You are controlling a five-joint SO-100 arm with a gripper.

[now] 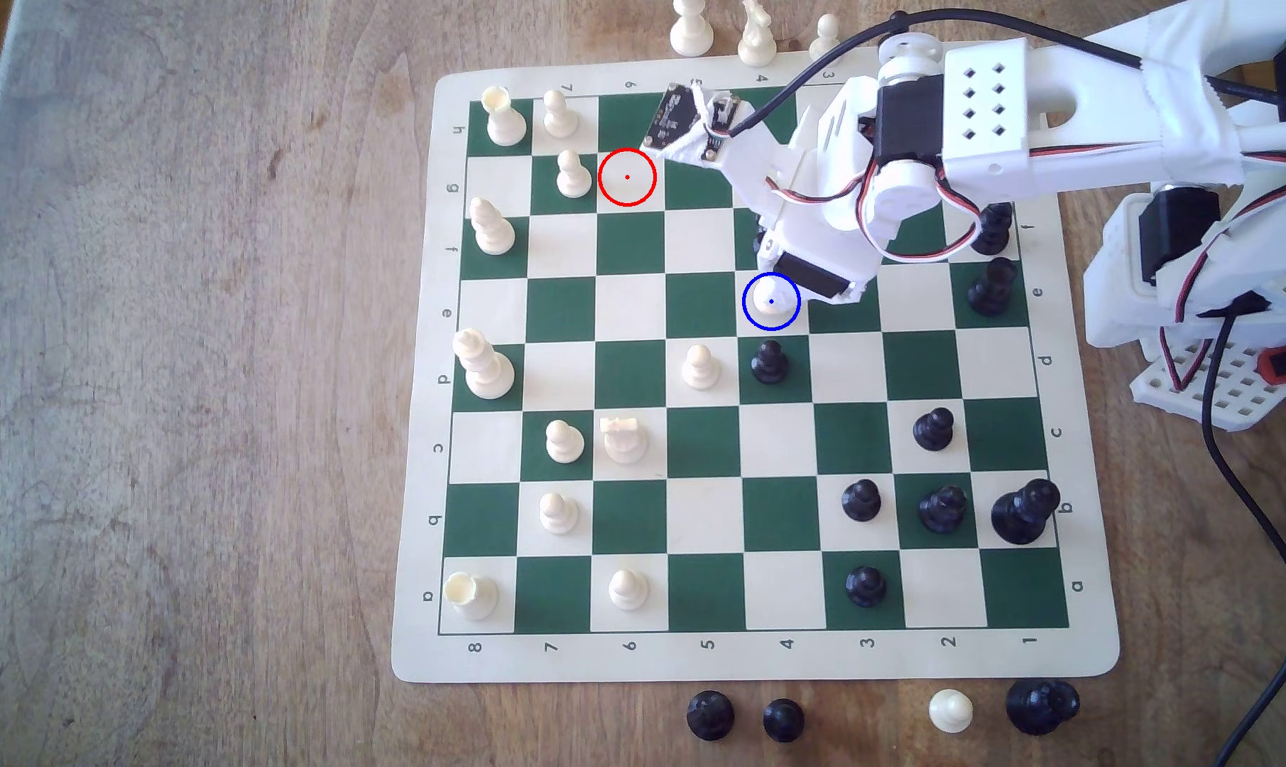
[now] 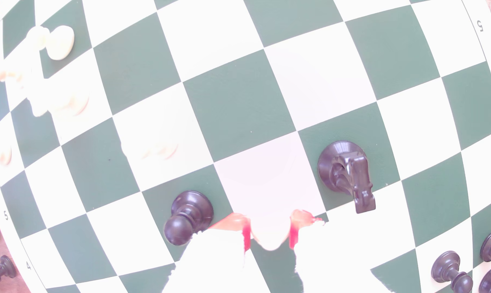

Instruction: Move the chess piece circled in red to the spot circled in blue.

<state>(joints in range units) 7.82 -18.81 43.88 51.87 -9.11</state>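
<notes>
Counter [image 1: 182, 369] first, then the chessboard [image 1: 706, 656] lying toward its right edge in the exterior view. I have the arm reaching to the board's middle, and the jaws [image 2: 270, 225] sit closed on the chess piece [image 1: 766, 295], narrow gap, red pads pressing both sides of its rounded top. It stands inside the blue ring [image 1: 771, 301], though I cannot tell if its base touches. I judge it light, rigid, slick plastic; the ridged body offers better purchase.

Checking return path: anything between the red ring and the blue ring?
No pieces: exterior view shows bare squares from red ring to blue ring, where the gripper grips the chess piece.
</notes>
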